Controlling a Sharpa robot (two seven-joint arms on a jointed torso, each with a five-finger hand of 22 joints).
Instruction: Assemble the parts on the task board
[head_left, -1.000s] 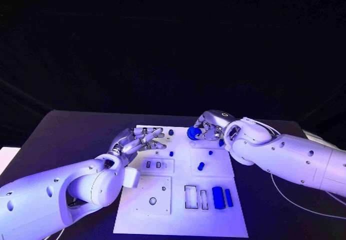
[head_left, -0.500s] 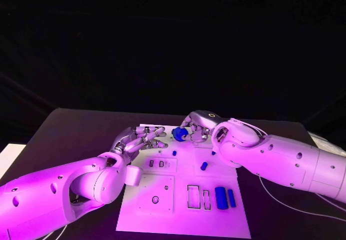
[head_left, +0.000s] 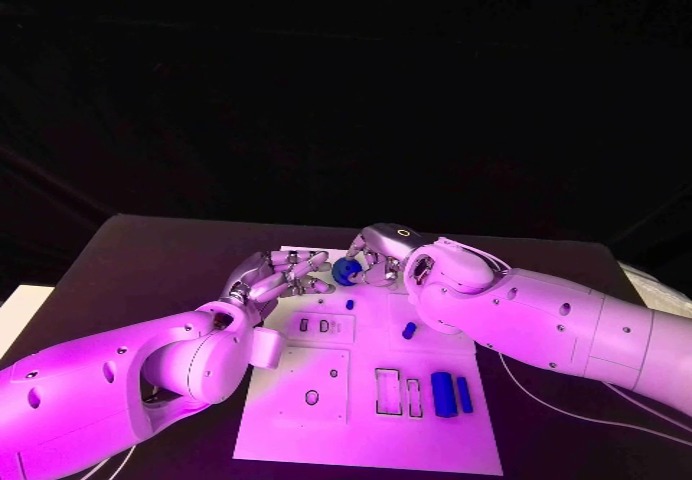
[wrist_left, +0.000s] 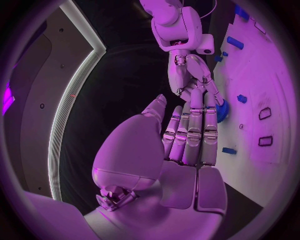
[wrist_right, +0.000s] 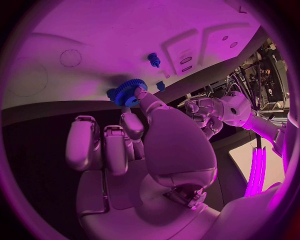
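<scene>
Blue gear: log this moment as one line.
right hand: holds blue gear above task board far end | left hand: open, beside gear | blue parts near right: two

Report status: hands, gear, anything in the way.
Right hand holds blue gear above task board far edge. Left hand open alongside, close. Nothing blocking.

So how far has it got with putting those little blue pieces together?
Early to midway, I'd guess. In hand: the right hand holds a blue gear at the task board's far edge, close to the left hand's fingers. Two blue blocks and a small blue piece lie loose on the board, beside unfilled rectangular slots.
</scene>
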